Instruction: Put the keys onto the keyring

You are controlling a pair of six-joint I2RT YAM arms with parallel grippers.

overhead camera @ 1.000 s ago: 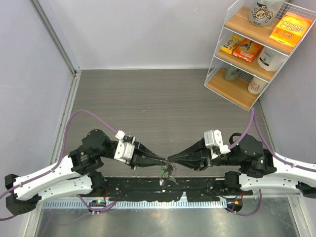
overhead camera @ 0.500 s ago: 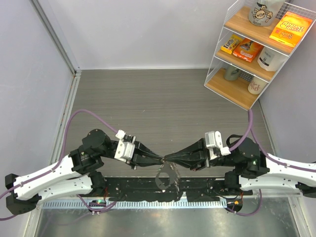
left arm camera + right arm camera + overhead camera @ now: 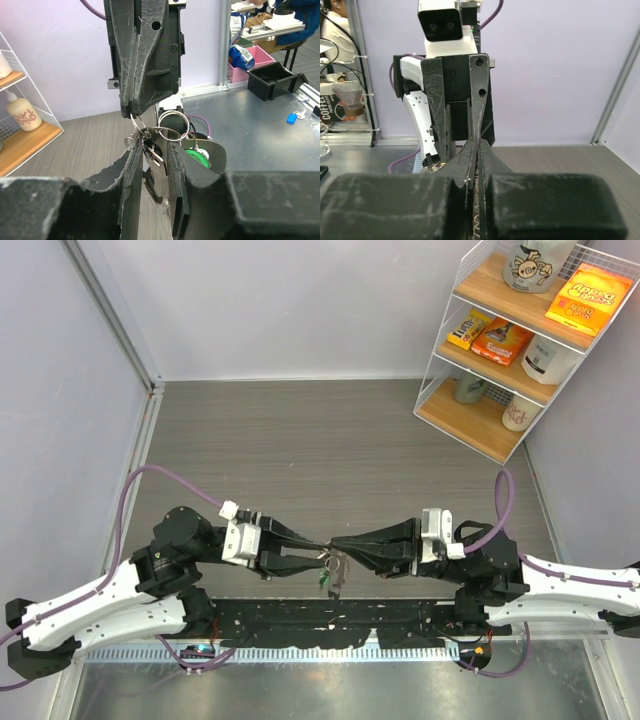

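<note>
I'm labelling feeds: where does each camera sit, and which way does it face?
Top external: above and behind the bases, looking down on the table; left arm and right arm meet.
Left wrist: on its arm, facing the right arm's jaws pinching the keyring; own jaws below.
Right wrist: on its arm, facing the left arm's jaws; own jaws below.
Shared: top and left wrist show the wire shelf.

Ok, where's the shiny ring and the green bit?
The thin silver metal keyring [image 3: 172, 115]: left wrist view, top of its loop.
The small bright green piece [image 3: 201, 159]: left wrist view, its middle.
</note>
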